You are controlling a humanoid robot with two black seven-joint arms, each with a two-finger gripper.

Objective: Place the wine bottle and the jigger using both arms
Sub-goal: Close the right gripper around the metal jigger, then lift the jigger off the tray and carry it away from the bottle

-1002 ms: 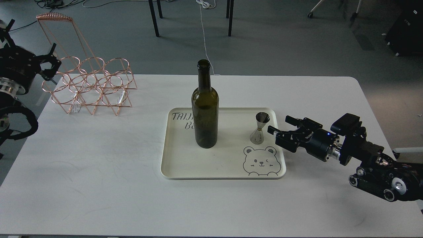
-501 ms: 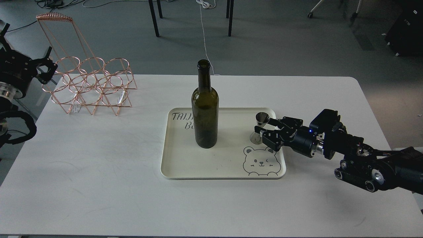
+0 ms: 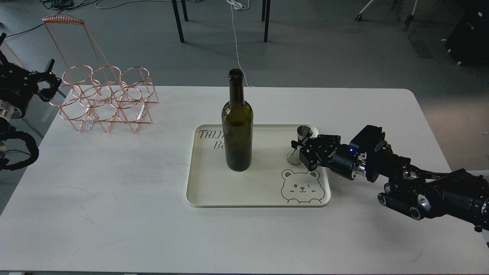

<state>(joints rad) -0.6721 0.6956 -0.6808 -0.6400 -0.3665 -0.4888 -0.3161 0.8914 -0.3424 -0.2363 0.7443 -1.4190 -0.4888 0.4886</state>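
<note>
One wine bottle point(image 3: 237, 122), one jigger point(image 3: 300, 146), one cream tray point(image 3: 259, 196) and one copper wire rack point(image 3: 103, 97) sit on the white table point(image 3: 114, 198). The tray holds both: the bottle upright towards its left, the jigger upright near its right rim above a printed bear. The right gripper point(image 3: 301, 151) reaches in low from the right, its fingers around the jigger's waist, seemingly clasping it. The left gripper point(image 3: 46, 82) hangs off the table's left edge beside the rack, fingers parted, empty.
</note>
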